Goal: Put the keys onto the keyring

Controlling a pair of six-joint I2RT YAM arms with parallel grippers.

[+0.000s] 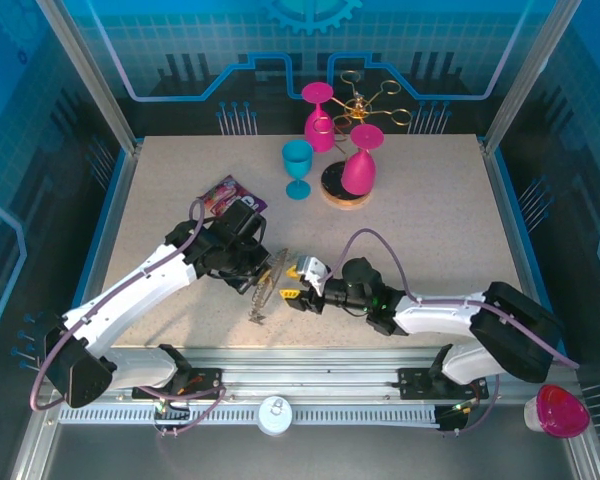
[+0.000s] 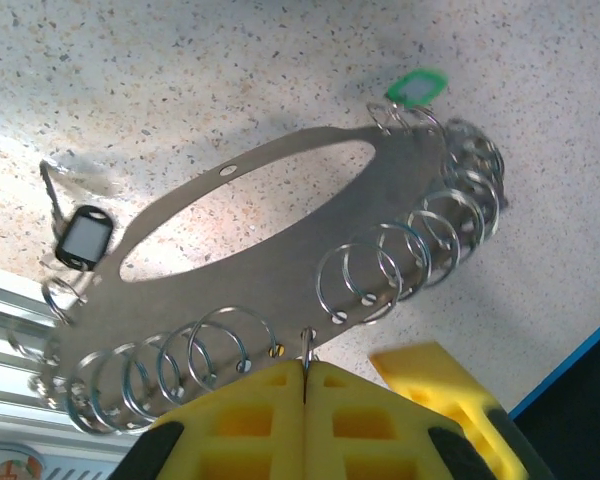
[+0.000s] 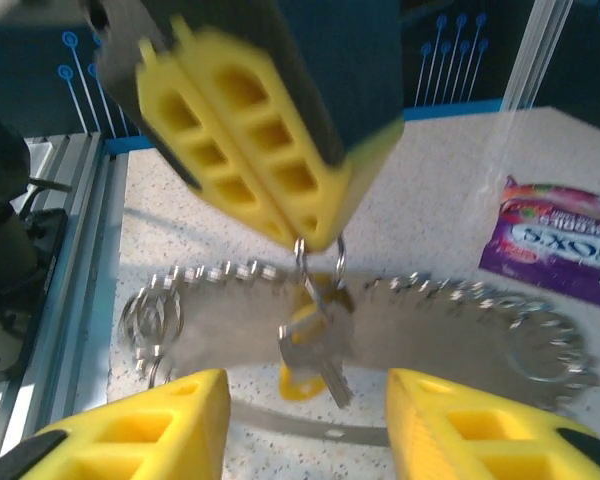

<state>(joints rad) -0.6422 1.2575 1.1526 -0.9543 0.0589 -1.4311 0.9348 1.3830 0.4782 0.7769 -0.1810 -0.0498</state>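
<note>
1. Keyring point(image 2: 280, 290): flat metal hoop fringed with split rings point(image 2: 370, 270), held tilted over the front centre of the table point(image 1: 430, 220).
2. Keys point(image 3: 315, 350): small bunch, one with a yellow head, hanging from a ring at the rim.
3. Left gripper point(image 2: 305, 365): fingers pressed together, pinching that ring.
4. Right gripper point(image 3: 305, 388): jaws wide apart, the hanging keys ahead of them.
5. Green tag point(image 2: 417, 87) and black fob point(image 2: 83, 237) hang elsewhere on the rim.
6. Candy packet point(image 3: 560, 240) lies flat just beyond.

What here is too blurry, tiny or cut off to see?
Right wrist view: key hanging below the left gripper is blurred, details lost.
Right wrist view: packet cut off by the right edge.
Top view: keyring too small to count its keys.
</note>
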